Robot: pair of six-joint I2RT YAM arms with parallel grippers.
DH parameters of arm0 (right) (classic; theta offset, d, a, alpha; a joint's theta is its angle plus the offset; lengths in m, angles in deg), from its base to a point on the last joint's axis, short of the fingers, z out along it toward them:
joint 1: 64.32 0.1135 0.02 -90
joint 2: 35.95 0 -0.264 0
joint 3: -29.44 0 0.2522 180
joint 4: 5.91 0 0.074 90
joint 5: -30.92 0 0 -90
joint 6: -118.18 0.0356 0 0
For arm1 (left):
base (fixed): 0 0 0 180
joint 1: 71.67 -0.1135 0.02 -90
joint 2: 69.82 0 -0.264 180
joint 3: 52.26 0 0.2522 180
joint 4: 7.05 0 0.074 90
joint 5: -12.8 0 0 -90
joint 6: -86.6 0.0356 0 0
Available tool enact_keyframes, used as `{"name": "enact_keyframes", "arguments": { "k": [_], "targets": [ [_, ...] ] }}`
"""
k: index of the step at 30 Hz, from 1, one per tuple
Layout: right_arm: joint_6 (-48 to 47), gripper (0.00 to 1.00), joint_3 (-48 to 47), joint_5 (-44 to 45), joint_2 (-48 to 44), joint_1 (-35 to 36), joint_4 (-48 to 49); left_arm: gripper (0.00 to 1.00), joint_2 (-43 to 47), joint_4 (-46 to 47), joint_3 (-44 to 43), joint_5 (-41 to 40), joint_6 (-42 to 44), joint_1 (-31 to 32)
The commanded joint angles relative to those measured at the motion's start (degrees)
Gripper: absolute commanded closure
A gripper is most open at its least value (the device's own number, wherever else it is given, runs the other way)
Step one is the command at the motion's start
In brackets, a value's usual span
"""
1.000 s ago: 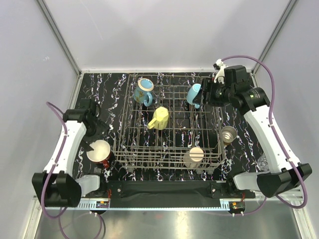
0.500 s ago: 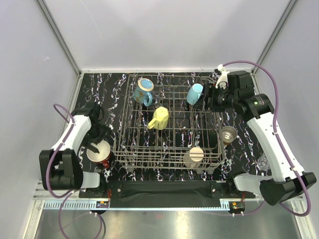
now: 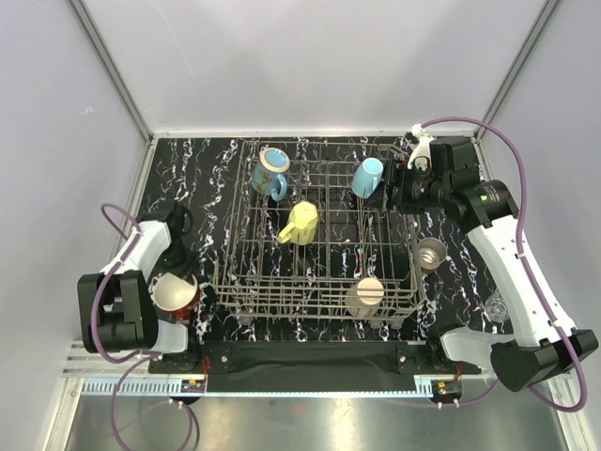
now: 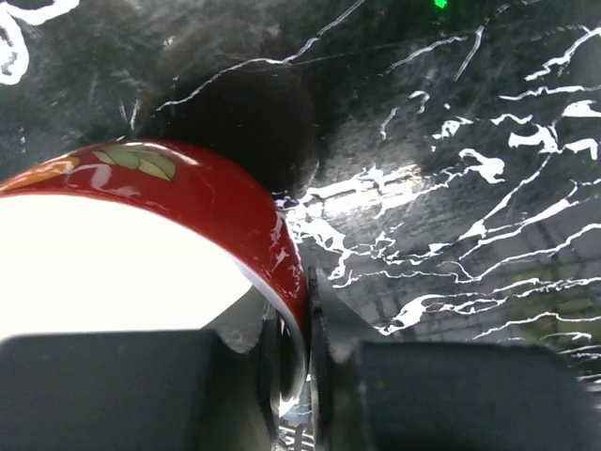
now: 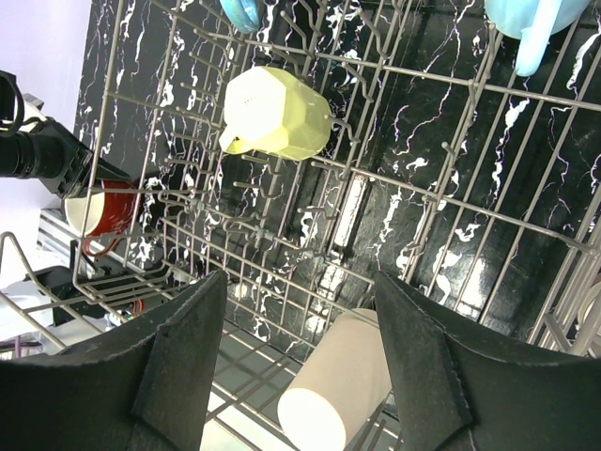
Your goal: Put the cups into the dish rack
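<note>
- Two fingers (image 4: 329, 376) of the left gripper (image 4: 299, 329) are pinched onto the rim of the red mug (image 4: 188, 193), one inside the wall and one outside. That's a proper clamp on it.
- That red mug is on the black marbled table (image 3: 188, 169) at the near left. It's just outside the left wall of the dish rack (image 3: 235, 246), with its pale inside facing up.
- Over on the right gripper (image 5: 300, 282), the jaws are spread wide with nothing between them. It's hanging by the far right corner of the rack, just right of the light blue mug (image 3: 366, 176).
- The rack takes up the middle of the table and has four mugs in it:
  - the light blue mug at the far right
  - a patterned blue mug (image 3: 270, 172) at the far left
  - the yellow-green mug (image 3: 300, 223) tipped over around the middle
  - the cream mug (image 3: 364, 296) at the near right
- Outside the rack, the steel tumbler (image 3: 430, 252) stands on the table just beside the right wall, open end up.
- The small clear glass (image 3: 495, 305) is further out at the near right, next to the right arm. It's honestly pretty hard to make out.
</note>
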State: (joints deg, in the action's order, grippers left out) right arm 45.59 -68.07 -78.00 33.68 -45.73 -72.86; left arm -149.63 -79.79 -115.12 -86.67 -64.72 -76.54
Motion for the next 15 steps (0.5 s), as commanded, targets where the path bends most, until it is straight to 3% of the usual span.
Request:
{"name": "enact_keyframes", "arguments": {
  "k": [1, 5, 10, 15],
  "targets": [
    [0.8, 0.29, -0.4, 0.6, -1.6, 0.2, 0.0, 1.0, 3.5, 0.7, -0.4, -2.0, 1.7, -0.6],
    [1.0, 0.29, 0.5, -0.4, -1.9, 0.2, -0.3, 1.0, 8.0, -1.7, -5.2, -2.7, 3.6, -0.6],
    [1.4, 0.29, 0.9, -4.7, -1.2, 0.2, -0.3, 1.0, 17.3, -0.4, -17.4, -2.0, 8.9, -0.6],
    [2.3, 0.3, 0.8, -11.6, -0.8, 0.2, 2.1, 1.0, 22.6, 7.9, -30.3, 8.5, 13.6, 0.1]
  ]
}}
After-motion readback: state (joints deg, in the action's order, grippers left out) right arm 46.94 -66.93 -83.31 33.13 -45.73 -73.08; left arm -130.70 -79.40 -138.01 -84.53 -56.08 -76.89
